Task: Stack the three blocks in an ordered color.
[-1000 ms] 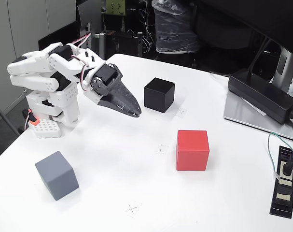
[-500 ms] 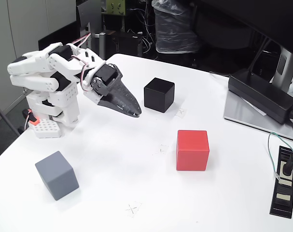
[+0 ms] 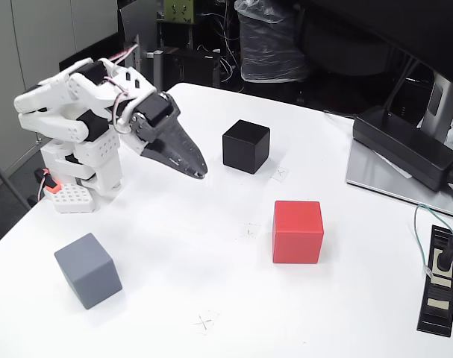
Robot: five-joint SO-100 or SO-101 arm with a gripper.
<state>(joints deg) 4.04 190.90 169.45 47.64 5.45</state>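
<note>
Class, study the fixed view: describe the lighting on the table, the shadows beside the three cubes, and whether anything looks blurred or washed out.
In the fixed view the light is even and soft from above; the white table looks bright, nearly washed out, yet faint pencil crosses remain legible. The red cube, grey cube and black cube cast only faint shadows at their bases. The gripper looks sharp, and the background is dark and cluttered.

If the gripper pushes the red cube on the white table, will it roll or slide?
The matte red cube rests flat on the white table, so it probably slides rather than rolls. Its sharp edges suggest stiffness. The matte faces likely grip well.
</note>
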